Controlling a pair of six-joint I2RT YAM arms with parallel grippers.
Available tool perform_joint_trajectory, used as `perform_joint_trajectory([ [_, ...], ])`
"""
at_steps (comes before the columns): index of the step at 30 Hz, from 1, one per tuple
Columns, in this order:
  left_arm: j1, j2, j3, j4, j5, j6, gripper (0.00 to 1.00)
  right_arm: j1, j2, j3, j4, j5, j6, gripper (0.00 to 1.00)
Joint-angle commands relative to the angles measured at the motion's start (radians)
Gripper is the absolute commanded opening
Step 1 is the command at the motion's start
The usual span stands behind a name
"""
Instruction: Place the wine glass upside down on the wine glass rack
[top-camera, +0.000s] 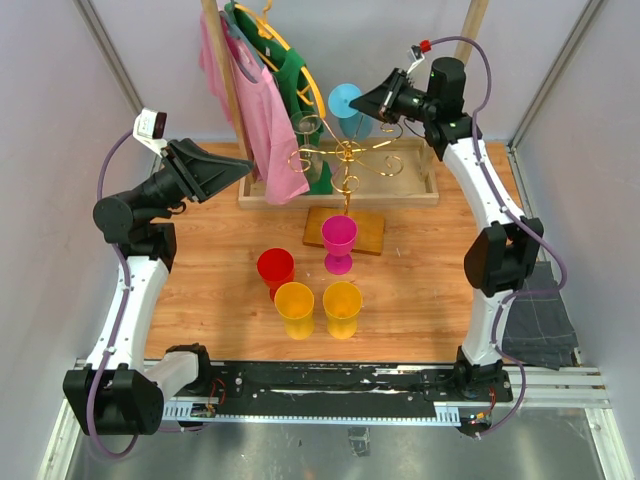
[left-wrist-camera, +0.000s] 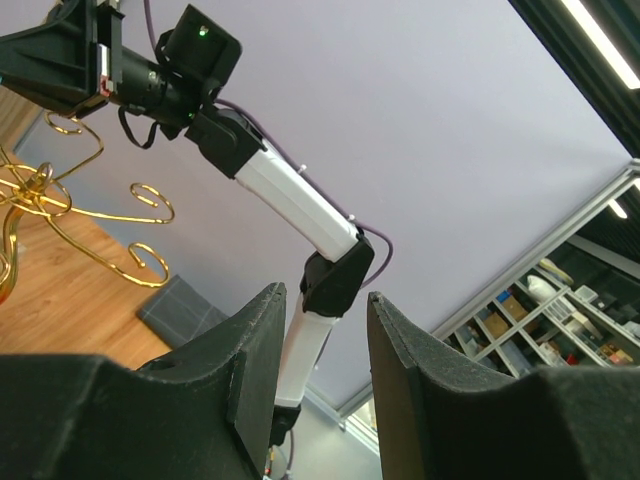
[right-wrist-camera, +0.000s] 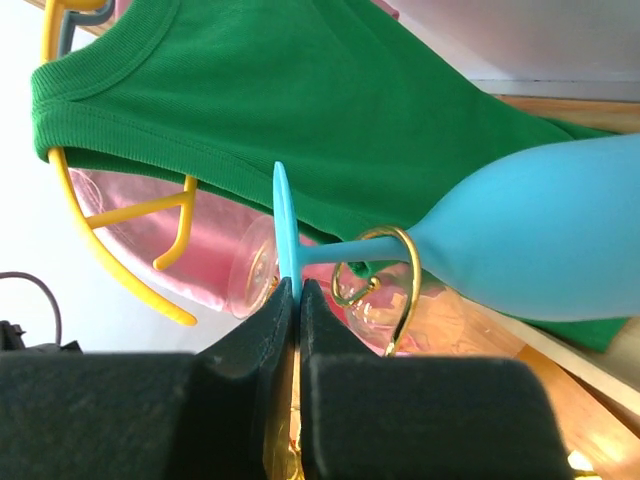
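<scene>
My right gripper (top-camera: 368, 102) is shut on the thin round foot (right-wrist-camera: 283, 215) of a light blue wine glass (top-camera: 346, 101), held edge-on between the pads (right-wrist-camera: 268, 320). The glass is roughly upside down, its bowl (right-wrist-camera: 545, 250) to the right in the right wrist view. Its stem crosses a gold curled arm (right-wrist-camera: 405, 290) of the wine glass rack (top-camera: 346, 156), which stands on a small wooden base (top-camera: 366, 232). A clear glass (right-wrist-camera: 250, 268) hangs on the rack. My left gripper (top-camera: 240, 170) is open and empty left of the rack, its fingers (left-wrist-camera: 255, 340) framing the right arm.
A clothes rail with a pink shirt (top-camera: 262, 110) and a green shirt (top-camera: 296, 72) stands behind the rack in a wooden tray (top-camera: 424, 186). A magenta goblet (top-camera: 338, 240), a red cup (top-camera: 275, 268) and two yellow cups (top-camera: 295, 306) stand in front. A dark cloth (top-camera: 540, 320) lies at right.
</scene>
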Motion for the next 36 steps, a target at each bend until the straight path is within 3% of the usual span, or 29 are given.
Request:
perform_joint_trajectory([
  [1,0.007,-0.004,-0.007,0.01,0.0,0.019,0.43,-0.01,0.048,0.06,0.052,-0.043,0.048,0.08],
  [4,0.007,-0.003,-0.01,0.01,0.0,0.021,0.43,-0.009,0.06,0.068,0.05,-0.052,0.059,0.19],
  [12,0.007,-0.003,-0.012,0.01,0.001,0.024,0.43,-0.01,0.07,0.063,0.05,-0.052,0.064,0.24],
  [20,0.007,-0.002,-0.013,0.011,0.003,0.025,0.43,-0.018,0.052,0.065,0.006,-0.015,0.013,0.39],
  [36,0.007,-0.014,-0.019,0.013,0.004,0.022,0.43,-0.03,0.094,0.147,-0.145,0.067,-0.097,0.48],
])
